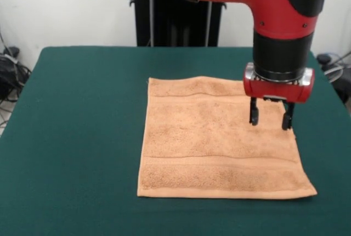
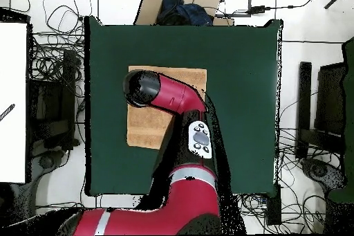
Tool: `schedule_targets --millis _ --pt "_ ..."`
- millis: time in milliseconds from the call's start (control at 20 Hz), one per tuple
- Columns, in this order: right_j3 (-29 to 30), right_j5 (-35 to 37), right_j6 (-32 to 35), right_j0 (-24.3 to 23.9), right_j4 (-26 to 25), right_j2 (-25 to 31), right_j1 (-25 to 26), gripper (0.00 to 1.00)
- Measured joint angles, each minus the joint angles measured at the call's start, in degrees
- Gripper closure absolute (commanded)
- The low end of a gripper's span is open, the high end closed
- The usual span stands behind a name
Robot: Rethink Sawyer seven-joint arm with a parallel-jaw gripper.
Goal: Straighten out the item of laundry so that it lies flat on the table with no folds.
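The peach-orange towel (image 1: 216,140) lies spread out on the dark green table (image 1: 77,137), roughly square, with woven bands near its far and near edges. It looks flat in the front view. My gripper (image 1: 269,122) hangs open and empty just above the towel's right side, fingers (image 1: 253,112) pointing down. In the overhead view the towel (image 2: 148,126) is partly hidden under my red arm (image 2: 169,93), and the gripper itself is hidden there.
The robot's black pedestal (image 1: 175,16) stands at the table's far side. Cables and equipment (image 2: 52,102) lie on the floor around the table. A cardboard box with dark cloth (image 2: 181,5) sits beyond the table edge in the overhead view.
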Motion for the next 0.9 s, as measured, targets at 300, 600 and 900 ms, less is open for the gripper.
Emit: schedule_targets --millis 300,600,900 --pt "2.14 -1.52 0.00 -3.28 -2.94 1.80 -1.07 0.00" --pt "3.62 -3.14 0.00 -6.43 -5.91 2.24 -1.65 0.00" --pt "5.84 -4.82 0.00 -8.91 -8.07 3.41 -2.58 0.00"
